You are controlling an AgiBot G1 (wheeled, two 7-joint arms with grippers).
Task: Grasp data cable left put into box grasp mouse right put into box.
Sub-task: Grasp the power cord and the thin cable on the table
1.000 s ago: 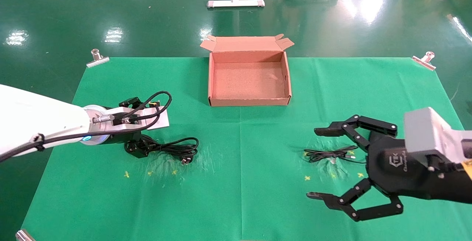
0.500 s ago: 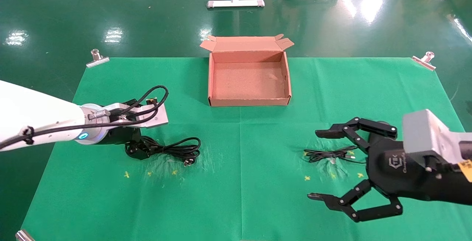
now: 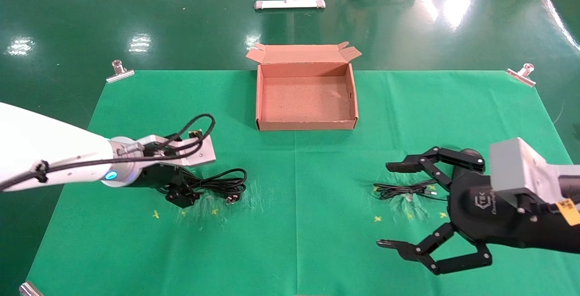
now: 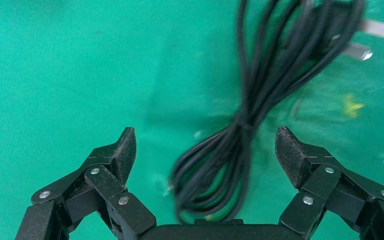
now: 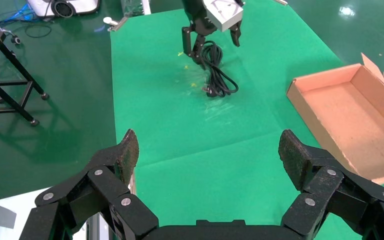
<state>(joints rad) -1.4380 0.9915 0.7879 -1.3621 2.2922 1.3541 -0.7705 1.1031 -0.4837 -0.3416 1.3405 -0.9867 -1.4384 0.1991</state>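
Note:
The data cable (image 3: 223, 181) lies in thick black loops on the left of the green cloth, its pronged plug (image 4: 366, 42) at the far end. My left gripper (image 3: 181, 188) is low over the loops' near end and open; the bundle (image 4: 240, 130) runs between its fingers untouched. The mouse (image 3: 403, 190), with a small bunch of thin black wire, lies on the right. My right gripper (image 3: 387, 203) hovers open just in front of it, nothing between its fingertips (image 5: 208, 142). The brown box (image 3: 306, 125) sits empty at the middle back, also in the right wrist view (image 5: 325, 74).
Metal clips (image 3: 120, 73) (image 3: 521, 74) hold the cloth's far corners. A white stand base (image 3: 289, 3) is on the floor beyond the box. A black frame stand (image 5: 5, 85) stands off the table's near side. Small yellow marks (image 3: 155, 214) dot the cloth.
My left gripper has shifted right and a little nearer along the data cable, now over its looped end. The right gripper has dropped slightly and stays open.

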